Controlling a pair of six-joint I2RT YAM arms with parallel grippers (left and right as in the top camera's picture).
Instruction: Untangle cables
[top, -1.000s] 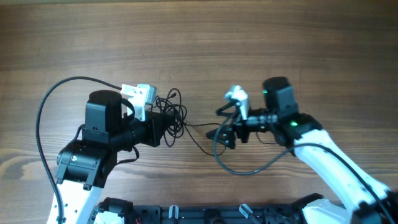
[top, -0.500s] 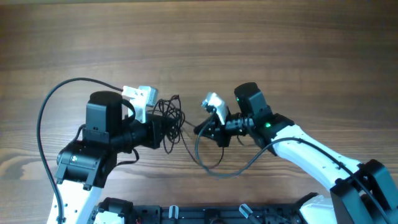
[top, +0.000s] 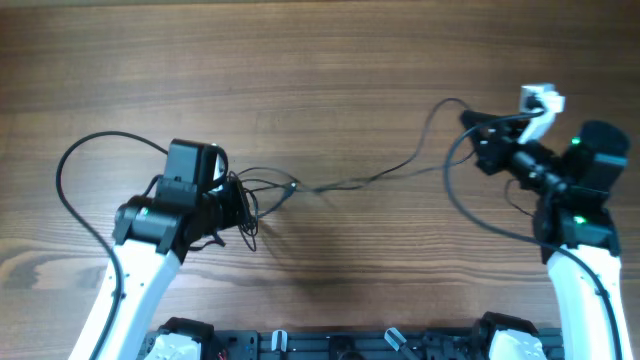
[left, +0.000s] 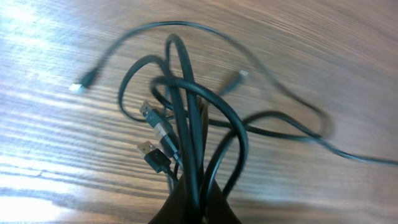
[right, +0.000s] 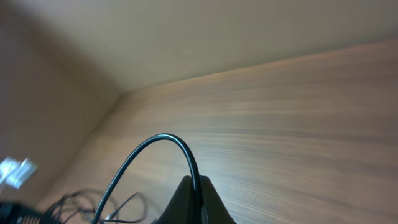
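L side: left gripper (left: 194, 202) is seen clenched on the bunched cables (top: 250, 195), w/ loops & plug ends fanned over the table (top: 320, 60) just ahead of it. Mid-table: one strand (top: 365, 181) is stretched rightward from the bunch. R side: right gripper (right: 194, 196) is seen clamped tight on that strand's far end.

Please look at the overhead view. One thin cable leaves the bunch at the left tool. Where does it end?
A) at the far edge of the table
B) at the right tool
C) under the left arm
B: the thin cable runs from the bunch held in the left tool straight across to the right tool, which is shut on it.
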